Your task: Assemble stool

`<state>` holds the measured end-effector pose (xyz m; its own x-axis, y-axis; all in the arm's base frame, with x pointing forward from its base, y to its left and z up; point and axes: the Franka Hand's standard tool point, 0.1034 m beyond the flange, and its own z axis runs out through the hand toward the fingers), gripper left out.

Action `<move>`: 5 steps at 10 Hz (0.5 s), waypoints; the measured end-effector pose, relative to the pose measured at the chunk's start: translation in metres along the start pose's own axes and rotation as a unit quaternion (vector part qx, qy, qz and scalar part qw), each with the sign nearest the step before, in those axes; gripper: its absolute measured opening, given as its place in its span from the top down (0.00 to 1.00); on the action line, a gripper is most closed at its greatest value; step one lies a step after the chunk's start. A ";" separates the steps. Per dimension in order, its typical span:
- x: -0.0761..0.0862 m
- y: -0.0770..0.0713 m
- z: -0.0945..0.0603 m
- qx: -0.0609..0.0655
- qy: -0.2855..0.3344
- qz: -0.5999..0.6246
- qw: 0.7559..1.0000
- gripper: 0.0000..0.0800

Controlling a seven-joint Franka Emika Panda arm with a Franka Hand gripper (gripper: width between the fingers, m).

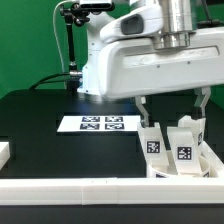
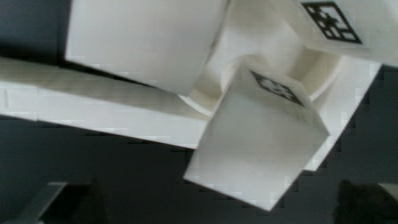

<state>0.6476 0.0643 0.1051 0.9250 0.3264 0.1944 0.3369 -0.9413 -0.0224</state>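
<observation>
Three white stool legs, small blocks with black-and-white tags, stand close together at the exterior view's right: two legs in front and a third leg just behind them. My gripper [image 1: 173,113] hangs just above them, open, one dark finger [image 1: 144,110] on each side and nothing between them. In the wrist view a tagged leg [image 2: 263,125] lies slanted beneath my open gripper [image 2: 205,208]. Another tagged white piece [image 2: 326,20] shows beyond it. Both fingers [image 2: 43,200] appear only as dark shapes at the frame's corners.
The marker board [image 1: 99,123] lies flat on the black table at mid-scene. A long white border rail [image 1: 70,192] runs along the front edge, and it appears as a border rail [image 2: 89,100] crossing beside the legs. A black stand [image 1: 70,45] rises at the back.
</observation>
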 end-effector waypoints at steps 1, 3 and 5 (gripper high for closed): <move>-0.003 -0.002 0.002 0.004 -0.014 -0.032 0.999 0.19; -0.003 0.007 -0.001 -0.002 -0.019 -0.106 0.994 0.19; -0.004 0.011 -0.001 -0.008 -0.024 -0.170 0.985 0.19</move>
<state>0.6475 0.0529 0.1052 0.7659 0.6271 0.1419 0.6270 -0.7774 0.0511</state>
